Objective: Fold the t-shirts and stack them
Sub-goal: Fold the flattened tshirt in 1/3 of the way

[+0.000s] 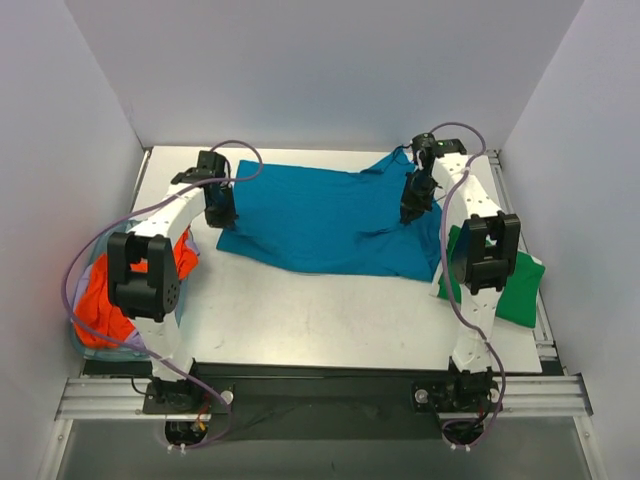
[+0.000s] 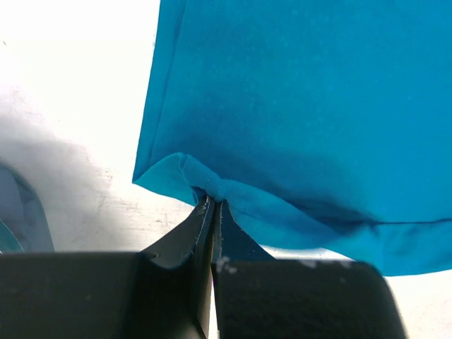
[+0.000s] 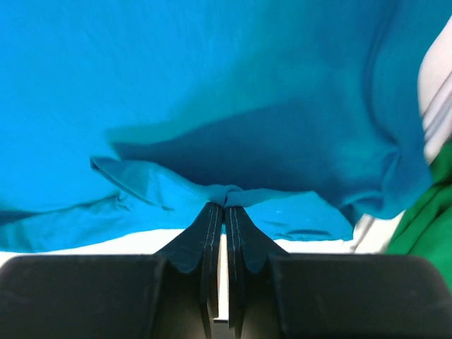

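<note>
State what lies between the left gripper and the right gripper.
The teal fabric t-shirt spans between left gripper and right gripper, each pinching it; top external view.

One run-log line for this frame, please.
phase: fold in progress | left gripper: shut on blue t-shirt edge | right gripper: shut on blue t-shirt | green shirt: table right | orange pile: table left

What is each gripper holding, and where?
Both hold the blue t-shirt: left gripper pinches a bunched corner at its left edge, right gripper a bunched fold near its right edge.
</note>
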Controlling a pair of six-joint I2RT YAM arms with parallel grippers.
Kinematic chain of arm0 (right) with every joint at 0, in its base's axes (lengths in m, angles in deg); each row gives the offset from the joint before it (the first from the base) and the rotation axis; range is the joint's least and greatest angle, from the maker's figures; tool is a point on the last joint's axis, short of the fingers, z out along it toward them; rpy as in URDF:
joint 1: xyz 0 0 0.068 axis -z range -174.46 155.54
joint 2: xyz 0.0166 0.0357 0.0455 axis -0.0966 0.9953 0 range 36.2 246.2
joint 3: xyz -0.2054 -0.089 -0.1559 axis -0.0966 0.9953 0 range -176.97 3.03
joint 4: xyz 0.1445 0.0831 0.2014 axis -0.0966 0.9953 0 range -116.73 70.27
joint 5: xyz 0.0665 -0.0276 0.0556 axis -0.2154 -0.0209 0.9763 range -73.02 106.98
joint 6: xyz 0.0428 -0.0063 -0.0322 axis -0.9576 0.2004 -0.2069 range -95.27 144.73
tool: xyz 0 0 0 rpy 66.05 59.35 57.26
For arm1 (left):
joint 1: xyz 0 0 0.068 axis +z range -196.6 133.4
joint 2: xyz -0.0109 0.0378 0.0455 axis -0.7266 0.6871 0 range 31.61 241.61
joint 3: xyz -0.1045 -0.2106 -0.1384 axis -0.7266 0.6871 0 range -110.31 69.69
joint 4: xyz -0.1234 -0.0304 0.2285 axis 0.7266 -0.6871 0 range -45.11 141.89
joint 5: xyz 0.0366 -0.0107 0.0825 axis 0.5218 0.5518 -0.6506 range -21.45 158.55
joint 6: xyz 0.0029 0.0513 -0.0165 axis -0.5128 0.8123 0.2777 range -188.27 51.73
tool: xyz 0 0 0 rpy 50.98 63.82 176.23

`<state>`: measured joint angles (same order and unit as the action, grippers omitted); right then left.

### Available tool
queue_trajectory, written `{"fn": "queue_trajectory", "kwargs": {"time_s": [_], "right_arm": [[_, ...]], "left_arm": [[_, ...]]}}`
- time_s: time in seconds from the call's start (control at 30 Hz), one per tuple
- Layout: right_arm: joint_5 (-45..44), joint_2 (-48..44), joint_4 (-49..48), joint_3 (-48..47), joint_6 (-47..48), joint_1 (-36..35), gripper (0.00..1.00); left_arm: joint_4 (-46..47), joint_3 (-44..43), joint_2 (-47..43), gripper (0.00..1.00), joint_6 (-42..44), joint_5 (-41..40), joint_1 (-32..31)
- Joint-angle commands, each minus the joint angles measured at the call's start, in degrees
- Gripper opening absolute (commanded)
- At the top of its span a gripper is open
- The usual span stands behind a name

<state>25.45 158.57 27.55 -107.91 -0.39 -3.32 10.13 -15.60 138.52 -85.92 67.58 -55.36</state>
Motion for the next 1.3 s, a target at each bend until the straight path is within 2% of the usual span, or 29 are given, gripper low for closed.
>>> {"fn": "queue_trajectory", "kwargs": {"time_s": [0.0, 0.3, 1.0, 1.03, 1.1, 1.13, 1.17, 1.2, 1.23, 1.27], "right_arm": [[1.6, 1.1, 4.3, -5.1, 1.0, 1.7, 0.00], [4.2, 6.0, 4.3, -13.9, 0.6, 4.2, 0.00], [6.2, 11.6, 3.8, -20.5, -0.6, 7.4, 0.00], [6.3, 12.2, 3.8, -20.7, -0.7, 7.5, 0.00], [6.3, 12.9, 3.6, -21.9, -0.8, 7.6, 0.00], [6.6, 13.7, 3.5, -22.6, -1.1, 7.8, 0.00], [6.7, 14.0, 3.4, -23.2, -1.2, 7.9, 0.00], [7.1, 14.6, 2.9, -24.5, -1.4, 8.1, 0.02], [7.3, 15.2, 2.7, -25.2, -1.9, 8.2, 0.11], [7.8, 15.5, 2.3, -25.7, -2.2, 8.5, 0.16]], "left_arm": [[-1.6, -4.6, 1.1, 0.00, -0.6, -0.4, 1.0], [-1.7, -8.6, 4.4, 0.00, -1.9, -0.2, 2.0], [-3.0, -18.1, 12.9, 0.00, -0.1, 1.0, 3.7], [-3.2, -19.5, 13.7, 0.11, -0.1, 1.0, 3.7], [-3.2, -21.2, 14.4, 0.18, 0.2, 1.0, 3.7], [-3.3, -22.2, 15.2, 0.30, 0.2, 1.8, 3.7], [-3.5, -24.2, 15.7, 0.36, 0.2, 2.4, 3.7], [-3.7, -25.2, 16.1, 0.43, 0.2, 2.4, 3.7], [-4.3, -26.2, 16.5, 0.48, 0.2, 2.4, 3.7], [-4.5, -27.5, 16.9, 0.59, 0.1, 2.4, 3.6]]}}
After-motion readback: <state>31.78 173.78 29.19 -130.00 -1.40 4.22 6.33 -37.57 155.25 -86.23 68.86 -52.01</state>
